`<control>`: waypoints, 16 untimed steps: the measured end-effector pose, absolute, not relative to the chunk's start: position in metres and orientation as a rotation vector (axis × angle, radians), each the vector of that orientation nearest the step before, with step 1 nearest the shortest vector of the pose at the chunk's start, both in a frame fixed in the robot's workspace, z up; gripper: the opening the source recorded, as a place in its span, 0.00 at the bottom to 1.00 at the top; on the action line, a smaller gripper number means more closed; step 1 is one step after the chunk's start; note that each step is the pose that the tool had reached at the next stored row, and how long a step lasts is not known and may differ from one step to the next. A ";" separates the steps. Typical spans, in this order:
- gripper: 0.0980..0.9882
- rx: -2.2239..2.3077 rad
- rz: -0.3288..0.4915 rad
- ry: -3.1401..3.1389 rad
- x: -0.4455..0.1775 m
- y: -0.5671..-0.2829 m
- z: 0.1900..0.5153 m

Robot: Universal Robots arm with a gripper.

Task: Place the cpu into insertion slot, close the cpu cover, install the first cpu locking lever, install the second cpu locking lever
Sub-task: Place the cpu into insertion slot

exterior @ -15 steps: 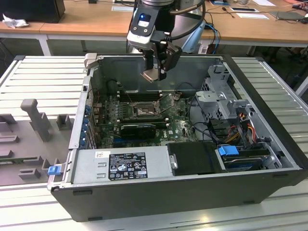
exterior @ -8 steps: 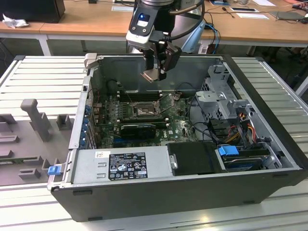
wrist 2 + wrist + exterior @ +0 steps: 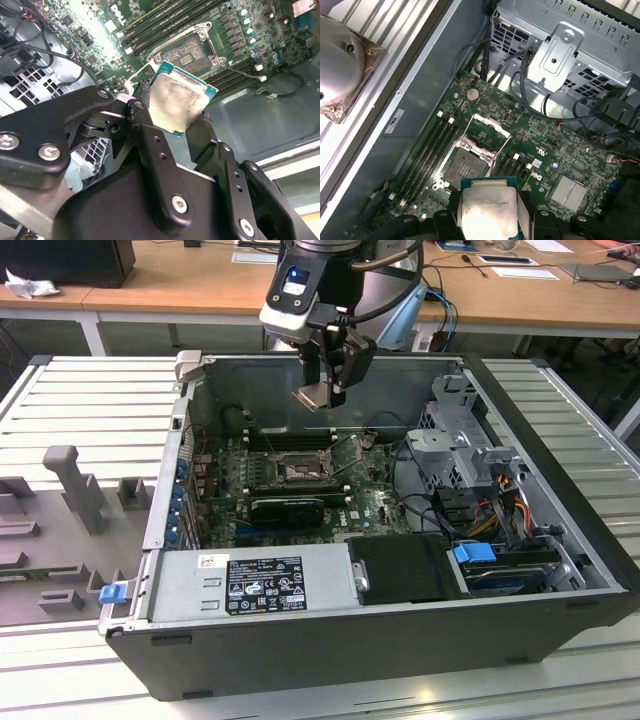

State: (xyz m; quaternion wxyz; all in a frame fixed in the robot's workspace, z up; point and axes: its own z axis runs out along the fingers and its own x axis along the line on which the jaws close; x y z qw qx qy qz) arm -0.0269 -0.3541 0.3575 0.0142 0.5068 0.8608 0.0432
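cpu (image 3: 179,102) tilted, clamped in end effector (image 3: 174,114)

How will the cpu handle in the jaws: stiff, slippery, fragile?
Probably stiff: the cpu looks flat and unbent while pinched at two opposite edges. Its smooth metal face looks slippery, so an edge grip may let it pivot. Likely fragile: a drop onto the insertion slot could do damage.

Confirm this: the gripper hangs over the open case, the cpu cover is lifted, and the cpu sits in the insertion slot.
Wrong on the cpu: in the first wrist view the gripper holds it above the bare insertion slot. The cpu cover is lifted and the gripper hangs over the open case.
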 end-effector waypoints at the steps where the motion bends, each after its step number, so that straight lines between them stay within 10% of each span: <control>1: 0.48 1.584 0.134 2.676 -0.027 -0.354 0.357; 16: 0.48 1.660 0.133 2.627 -0.027 -0.354 0.357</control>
